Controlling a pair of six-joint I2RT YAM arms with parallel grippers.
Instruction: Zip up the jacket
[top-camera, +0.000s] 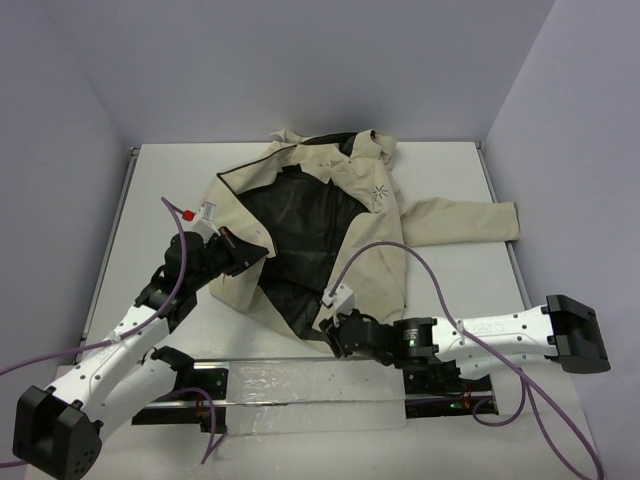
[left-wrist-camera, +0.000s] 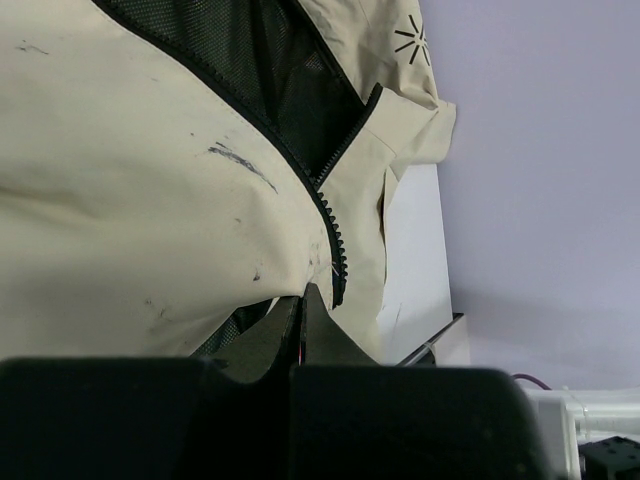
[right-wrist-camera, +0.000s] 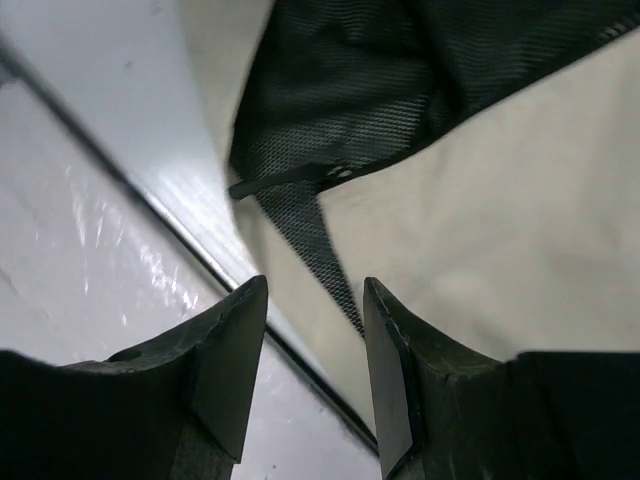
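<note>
A white table (top-camera: 440, 170) stands between plain lavender walls (top-camera: 300, 60).

Right wrist view | your right gripper (right-wrist-camera: 313, 292): fingers spread, gripping nothing | jacket (right-wrist-camera: 500, 250): cream fabric fills the right side | black mesh lining (right-wrist-camera: 350, 80): spans the top, narrow tip reaches down into the finger gap | dark zipper end (right-wrist-camera: 285, 183): juts left from the lining | table (right-wrist-camera: 110, 80): white, at left.

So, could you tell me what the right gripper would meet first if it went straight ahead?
Probably the jacket: its dark mesh corner lies directly ahead of the open right gripper, though the gap is hard to judge.
</note>
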